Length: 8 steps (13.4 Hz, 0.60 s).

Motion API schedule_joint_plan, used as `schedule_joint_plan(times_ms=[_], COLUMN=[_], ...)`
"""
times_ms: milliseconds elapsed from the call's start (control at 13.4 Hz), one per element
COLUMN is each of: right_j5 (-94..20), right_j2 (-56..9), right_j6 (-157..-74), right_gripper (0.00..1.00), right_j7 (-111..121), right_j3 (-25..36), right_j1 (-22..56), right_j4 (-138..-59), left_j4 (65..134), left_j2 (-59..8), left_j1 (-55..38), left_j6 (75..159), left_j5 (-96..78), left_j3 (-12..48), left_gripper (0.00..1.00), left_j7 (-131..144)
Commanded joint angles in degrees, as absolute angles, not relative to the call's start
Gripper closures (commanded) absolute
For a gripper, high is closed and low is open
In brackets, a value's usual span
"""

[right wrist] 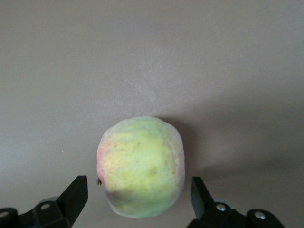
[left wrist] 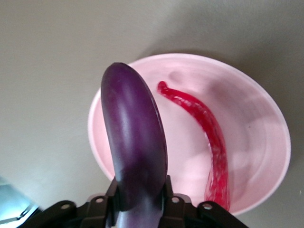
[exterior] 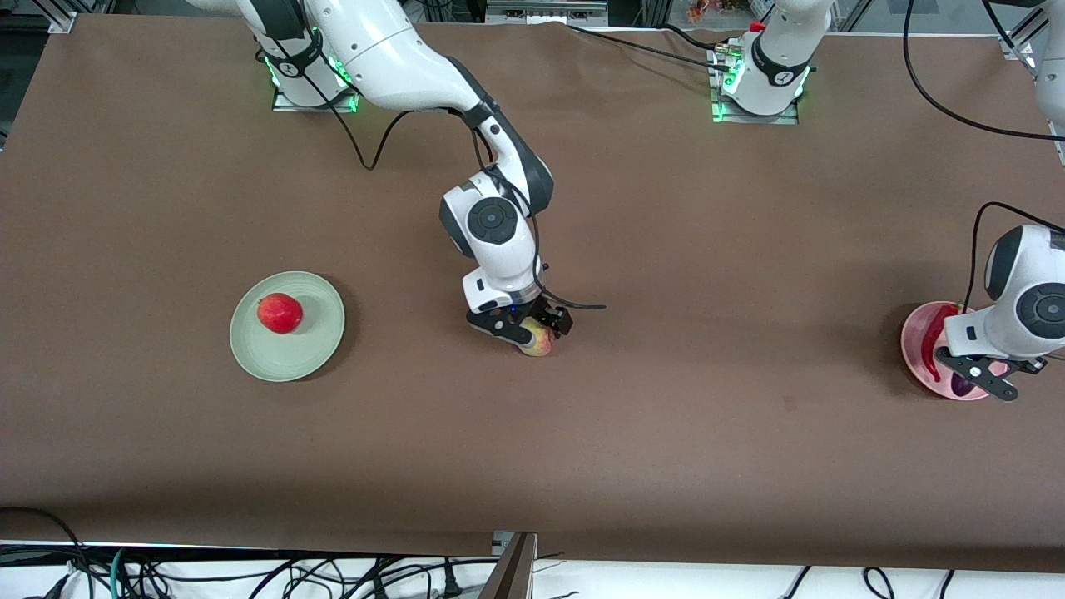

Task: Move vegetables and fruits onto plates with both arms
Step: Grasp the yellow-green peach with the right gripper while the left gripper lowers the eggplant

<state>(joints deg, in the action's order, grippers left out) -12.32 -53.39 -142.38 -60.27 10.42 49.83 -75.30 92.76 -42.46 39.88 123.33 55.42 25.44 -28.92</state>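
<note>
Right tool point(exterior: 527, 331) is low over the middle of the brown surface point(exterior: 666, 433), black fingers point(right wrist: 73, 197) spread wide on either side of the round yellowish peach with pink blush point(right wrist: 140, 166), not gripping it; peach point(exterior: 537, 341) sits on the surface itself, on no plate. Left tool point(exterior: 975, 376) hangs over the round shallow pale pink plate point(exterior: 915, 353) at the left arm's end of the surface, clenched on the long slim glossy purple eggplant point(left wrist: 134, 142), which sticks out from between the fingers above the plate point(left wrist: 256, 123); in the front view only a bit of purple point(exterior: 962, 385) shows under the tool. Curved shiny red chili pepper point(left wrist: 204, 142) lies in the pink plate beside the eggplant, seen in the front view too point(exterior: 937, 341). Round shallow pale green plate point(exterior: 320, 337) is toward the right arm's end of the surface, well apart from the peach, with the round red pomegranate-like fruit point(exterior: 279, 313) resting on it
</note>
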Motion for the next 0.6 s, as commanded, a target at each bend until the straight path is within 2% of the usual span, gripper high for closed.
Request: schedule_joint_plan(times_ms=[0, 74, 149, 223, 521], right_j5=[-10.2, -10.28, -10.28, -10.28, -10.81], right_j2=[-54.76, -54.58, -54.23, -53.97, -49.24], right_j6=[-143.53, -143.44, -143.09, -142.82, -133.1], right_gripper=[0.34, 0.51, 0.65, 0.7, 0.7], right_j7=[-62.23, -61.97, -61.53, -61.26, -55.93], right_j3=[10.72, 10.72, 10.81, 10.81, 11.34], right_j1=[50.71, 50.71, 50.63, 50.36, 47.13], right_j4=[-73.83, -73.83, -73.83, -73.74, -73.74], left_j4=[92.2, 92.2, 92.2, 92.11, 91.06], left_j2=[-42.89, -42.63, -42.45, -42.02, -33.95], left_j1=[40.34, 40.34, 40.34, 40.34, 40.34], left_j6=[123.66, 123.31, 123.22, 123.05, 114.2], left_j5=[53.37, 52.57, 52.3, 52.21, 41.35], left_j3=[26.1, 26.19, 26.28, 26.54, 32.85], left_gripper=[0.0, 0.0, 0.0, 0.0, 0.0], left_j7=[-31.02, -31.11, -31.11, -31.03, -31.03])
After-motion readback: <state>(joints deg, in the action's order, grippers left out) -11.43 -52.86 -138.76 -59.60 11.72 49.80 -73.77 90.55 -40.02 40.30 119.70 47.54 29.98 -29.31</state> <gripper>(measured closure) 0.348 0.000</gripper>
